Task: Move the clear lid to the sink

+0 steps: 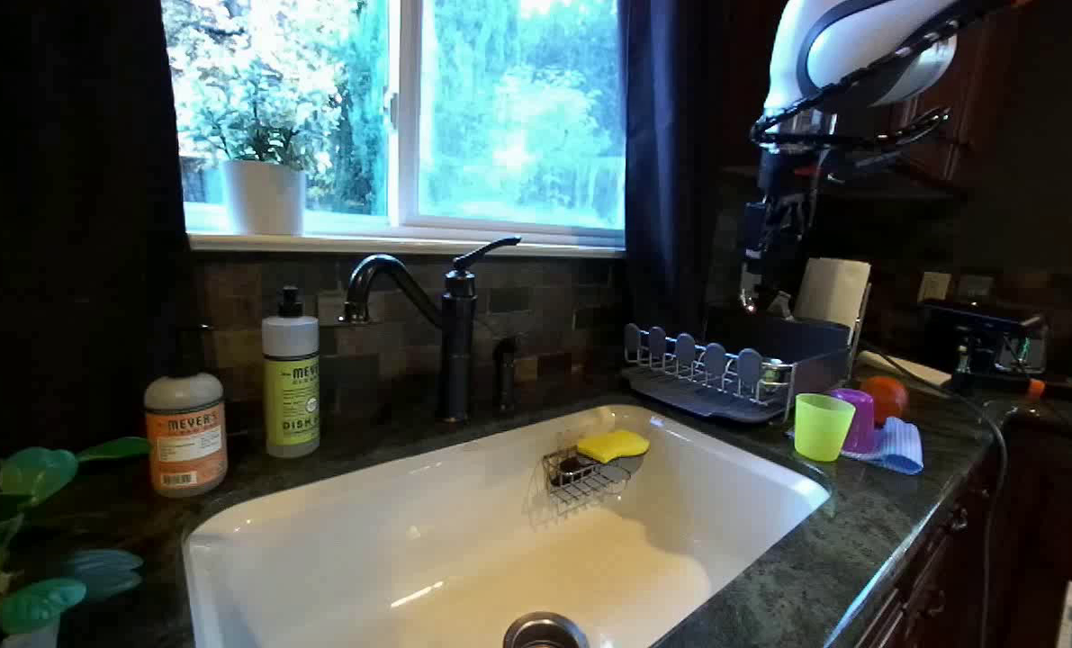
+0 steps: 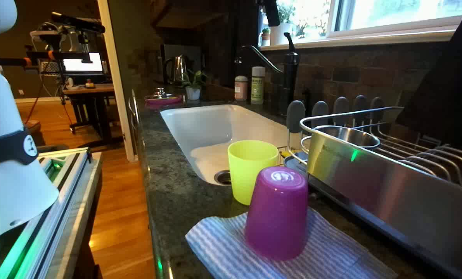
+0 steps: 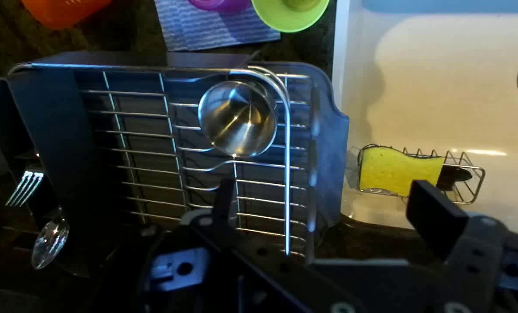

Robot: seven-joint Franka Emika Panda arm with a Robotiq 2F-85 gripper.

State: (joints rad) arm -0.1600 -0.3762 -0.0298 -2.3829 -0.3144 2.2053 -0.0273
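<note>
Exterior view: one clear lid (image 2: 164,96) is lying just beyond the far end of the sink (image 2: 211,128).
It is looking stiff, slippery and fairly light (breakable too, if glass), so its metal knob (image 2: 160,91) is likely offering the best hold. The claw (image 3: 324,195) is hanging over the dish rack (image 2: 382,193), its jaws standing apart and grasping nothing. Outward from there I am counting two soap bottles (image 1: 291,387), two plastic cups (image 2: 250,174), one steel cup (image 3: 237,119), one yellow sponge (image 3: 398,169), one fork (image 3: 25,188), one spoon (image 3: 50,243).
</note>
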